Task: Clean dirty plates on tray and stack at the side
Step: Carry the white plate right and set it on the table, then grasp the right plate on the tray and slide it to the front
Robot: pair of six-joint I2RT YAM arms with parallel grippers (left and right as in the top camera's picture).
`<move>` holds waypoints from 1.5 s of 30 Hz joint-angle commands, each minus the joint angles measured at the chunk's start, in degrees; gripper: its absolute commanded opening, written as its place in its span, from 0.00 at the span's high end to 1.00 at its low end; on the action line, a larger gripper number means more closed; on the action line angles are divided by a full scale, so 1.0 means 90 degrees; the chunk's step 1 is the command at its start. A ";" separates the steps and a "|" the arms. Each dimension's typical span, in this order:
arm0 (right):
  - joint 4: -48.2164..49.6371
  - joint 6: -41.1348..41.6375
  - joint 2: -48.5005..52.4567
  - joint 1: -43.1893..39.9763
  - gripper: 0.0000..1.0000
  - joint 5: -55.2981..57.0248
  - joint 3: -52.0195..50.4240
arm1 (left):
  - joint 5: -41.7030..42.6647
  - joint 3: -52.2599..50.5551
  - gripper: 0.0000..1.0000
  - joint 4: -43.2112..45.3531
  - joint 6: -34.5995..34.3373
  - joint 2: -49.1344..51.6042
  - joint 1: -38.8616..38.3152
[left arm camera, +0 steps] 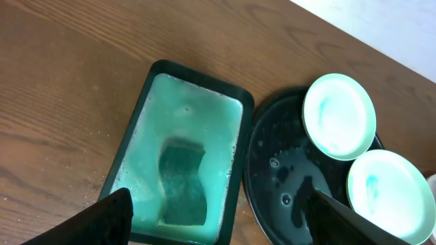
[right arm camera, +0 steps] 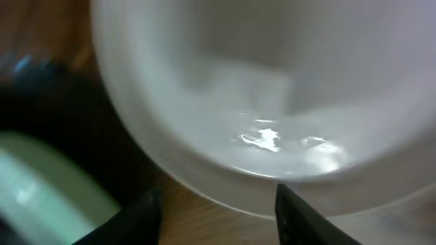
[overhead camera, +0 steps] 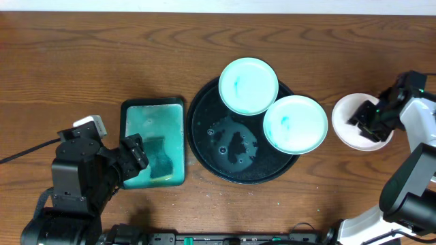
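Plates were split between two spots: two pale mint ones, the upper plate (overhead camera: 248,86) and the lower plate (overhead camera: 295,123), both smeared with teal and touching each other, sat over the far and right rim of the black tray (overhead camera: 225,146). A white plate (overhead camera: 346,117) lay on the bare tabletop (overhead camera: 68,54) just right of the tray, probably the start of the clean stack. The right hand (overhead camera: 368,120) hovered over that plate, its fingers (right arm camera: 300,214) standing apart with no rim pinched between them, open rather than gripping. The left hand (left arm camera: 219,211) hung spread wide and empty above the teal rectangular tray (overhead camera: 152,102). A sponge (left arm camera: 182,184) soaked there in soapy water, and the hand was likely poised to fetch it for the next dirty plate.
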 commanded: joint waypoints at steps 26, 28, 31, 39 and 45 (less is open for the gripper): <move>0.0566 -0.0716 -0.1389 0.0753 0.40 -0.0396 -0.1069 | -0.0034 0.0104 0.19 -0.0007 -0.0005 0.0007 0.0032; 0.0573 -0.0692 -0.1430 0.0816 0.40 -0.0398 -0.1078 | -0.0034 0.0104 0.19 -0.0007 -0.0005 0.0007 0.0032; 0.0729 -0.0670 -0.1338 0.1056 0.39 -0.0393 -0.1183 | -0.0032 0.0104 0.19 -0.0007 -0.0007 0.0012 0.0032; 0.1022 -0.0381 -0.1124 0.1615 0.99 0.0318 -0.1605 | -0.0032 0.0104 0.19 -0.0058 -0.0007 0.0015 0.0032; 0.0425 -0.0376 -0.1821 0.1654 0.99 0.0257 -0.1367 | -0.0002 0.0104 0.18 -0.0083 -0.0007 0.0019 0.0032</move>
